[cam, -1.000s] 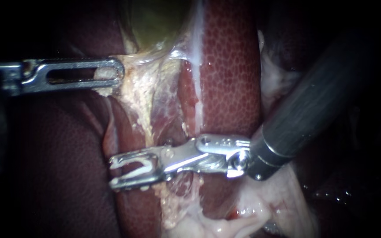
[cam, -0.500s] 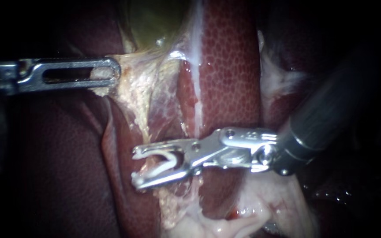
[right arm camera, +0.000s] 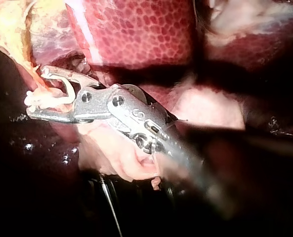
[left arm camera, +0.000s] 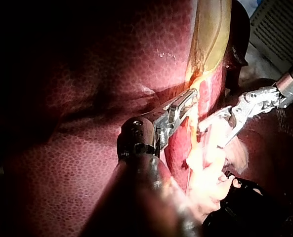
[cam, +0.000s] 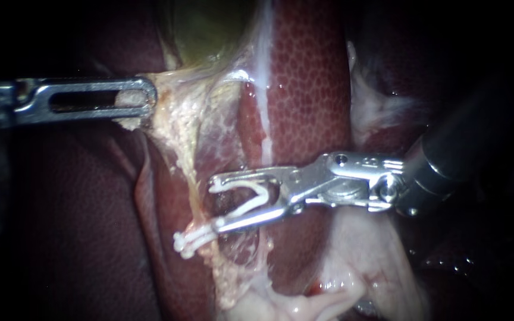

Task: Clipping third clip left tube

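The left tube [cam: 190,166], judged soft, slippery and easily torn, is seen just left of centre, running from 11 toward 6 o'clock beside the liver [cam: 304,89]. It is best taken squarely across a bared stretch. The right instrument [cam: 215,203], entering from 3 o'clock and lying nearly level, is held with jaws apart on a white clip [cam: 248,205] at the tube. The left instrument [cam: 150,98], entering from 9 o'clock, is clamped on yellowish tissue [cam: 171,116].

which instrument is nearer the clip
Right. The right instrument holds the clip between its jaws; the left instrument grips tissue by the gallbladder, well apart from it.
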{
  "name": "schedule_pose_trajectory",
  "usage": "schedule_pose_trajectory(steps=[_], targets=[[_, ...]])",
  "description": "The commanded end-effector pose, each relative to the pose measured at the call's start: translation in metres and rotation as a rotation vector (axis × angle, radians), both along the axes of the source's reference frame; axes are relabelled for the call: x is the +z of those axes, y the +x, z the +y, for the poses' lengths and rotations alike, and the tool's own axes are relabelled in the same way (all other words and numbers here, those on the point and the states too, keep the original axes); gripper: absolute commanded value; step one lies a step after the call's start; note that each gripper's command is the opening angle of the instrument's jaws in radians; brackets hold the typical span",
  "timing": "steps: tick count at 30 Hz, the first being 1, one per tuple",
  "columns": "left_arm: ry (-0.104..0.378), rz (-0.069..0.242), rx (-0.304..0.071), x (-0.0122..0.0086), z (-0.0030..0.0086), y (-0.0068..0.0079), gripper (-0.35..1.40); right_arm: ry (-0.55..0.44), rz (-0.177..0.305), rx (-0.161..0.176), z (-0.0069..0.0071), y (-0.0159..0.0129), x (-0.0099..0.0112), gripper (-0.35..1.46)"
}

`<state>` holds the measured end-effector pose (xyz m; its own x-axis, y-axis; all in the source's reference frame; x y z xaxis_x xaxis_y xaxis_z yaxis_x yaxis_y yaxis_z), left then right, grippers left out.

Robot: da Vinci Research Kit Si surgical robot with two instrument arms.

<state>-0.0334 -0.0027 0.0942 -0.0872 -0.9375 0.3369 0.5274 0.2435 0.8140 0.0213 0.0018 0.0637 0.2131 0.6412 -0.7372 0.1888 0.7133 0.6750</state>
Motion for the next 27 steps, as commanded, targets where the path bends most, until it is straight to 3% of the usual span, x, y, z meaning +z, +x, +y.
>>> schedule_pose_trajectory(steps=[1,12,27], targets=[[-0.001,0.001,-0.001,-0.0001,0.0,-0.0001,-0.16,0.001,-0.002,0.002,0.0,0.0002,0.0002,0.57],[0.0,0.002,-0.002,-0.0003,-0.0001,-0.0002,-0.16,-0.005,-0.008,0.011,-0.0004,0.0026,0.0004,0.58],[-0.001,0.002,-0.002,0.0001,0.0002,0.0,-0.16,-0.005,0.031,-0.032,-0.0023,0.0045,0.0002,0.58]])
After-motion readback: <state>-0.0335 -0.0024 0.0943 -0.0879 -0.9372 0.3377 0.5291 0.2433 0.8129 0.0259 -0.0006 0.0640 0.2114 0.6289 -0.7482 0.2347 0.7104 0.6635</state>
